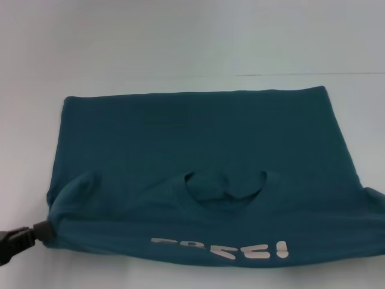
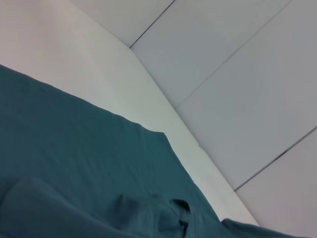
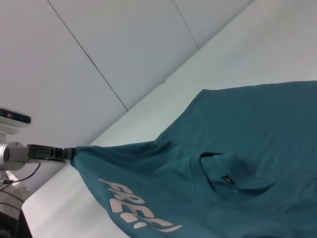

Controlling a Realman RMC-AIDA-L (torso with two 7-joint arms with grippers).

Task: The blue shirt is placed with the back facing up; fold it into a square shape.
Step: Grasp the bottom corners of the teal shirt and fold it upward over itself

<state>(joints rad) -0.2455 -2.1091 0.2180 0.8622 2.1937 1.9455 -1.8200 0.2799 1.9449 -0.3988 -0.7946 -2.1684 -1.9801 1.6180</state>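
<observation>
The blue shirt (image 1: 198, 138) lies spread across the white table, teal-blue and much wider than the grippers. Its near part is held up off the table, showing the collar opening (image 1: 225, 188) and a white print (image 1: 219, 247). My left gripper (image 1: 43, 232) is at the near left corner of the shirt, shut on the fabric, which is drawn to a point there. The right wrist view shows the same grip (image 3: 69, 152), the shirt (image 3: 237, 148) and the print (image 3: 138, 210). The left wrist view shows shirt fabric (image 2: 74, 148), the table and wall panels. The shirt's right end runs off the head view; my right gripper is out of view.
The white table (image 1: 180, 48) extends beyond the shirt on the far side, with a thin seam line (image 1: 301, 74) at the back right. Pale wall panels (image 2: 237, 74) stand beyond the table edge. A strip of bare table (image 1: 108, 271) lies near me.
</observation>
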